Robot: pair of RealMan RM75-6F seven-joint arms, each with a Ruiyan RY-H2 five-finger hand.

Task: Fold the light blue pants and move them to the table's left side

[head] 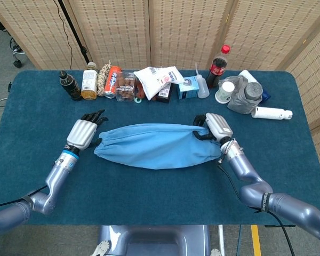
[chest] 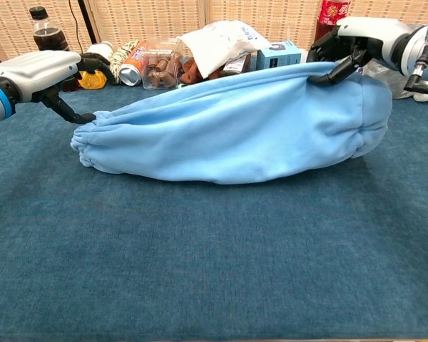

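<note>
Your light blue pants (chest: 221,128) lie folded lengthwise mid-desk (head: 149,197). Your left robot hand (head: 83,132) sits at their left end, fingers spread, apparently released. Your right robot hand (chest: 342,44) grasps the right end, lifted slightly. Bottles and snacks (head: 154,81) line the far edge.

The blue table (head: 149,197) is bare across the lower part of both views, so a hand can pass there. The folded light blue pants (head: 154,145) fill the middle. Along the upper edge stands a row of bottles (head: 69,85), cans (head: 112,81) and packets (head: 159,77), blocking that side
</note>
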